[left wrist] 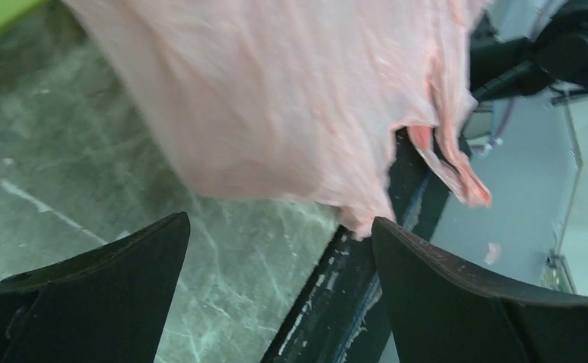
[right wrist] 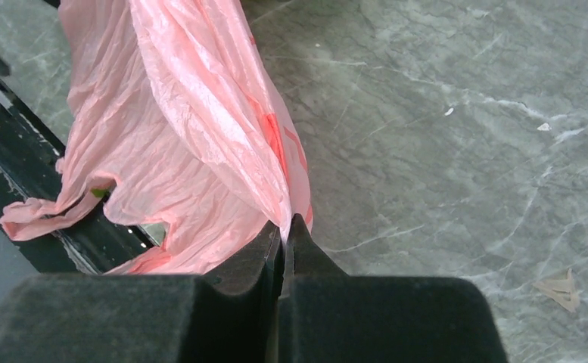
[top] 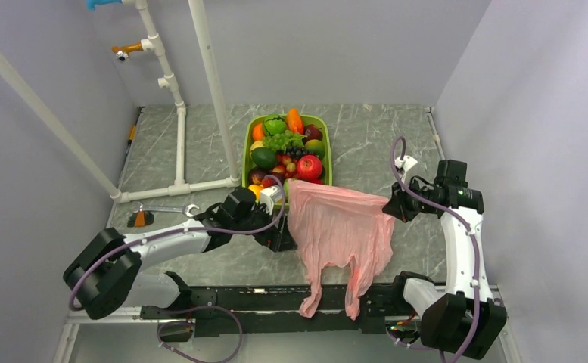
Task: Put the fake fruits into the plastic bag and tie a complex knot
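The pink plastic bag [top: 340, 227] hangs crumpled between the arms. Its two handle loops [top: 313, 299] drape loose over the table's near edge, and no knot shows. My right gripper [top: 390, 208] is shut on the bag's right edge; in the right wrist view [right wrist: 284, 223] pink film [right wrist: 200, 136] is pinched between the closed tips. My left gripper [top: 279, 238] is open and empty beside the bag's left side; in the left wrist view [left wrist: 279, 219] the bag [left wrist: 290, 98] hangs just beyond the spread fingers [left wrist: 124, 280]. The fake fruits [top: 287, 147] fill the lime-green tray [top: 247, 147] behind the bag.
A white pipe frame [top: 181, 136] stands at the back left. A wrench [top: 168, 209] and a small orange-black tool [top: 141, 219] lie behind the left arm. A black rail [top: 260, 299] runs along the near edge. Walls close in both sides.
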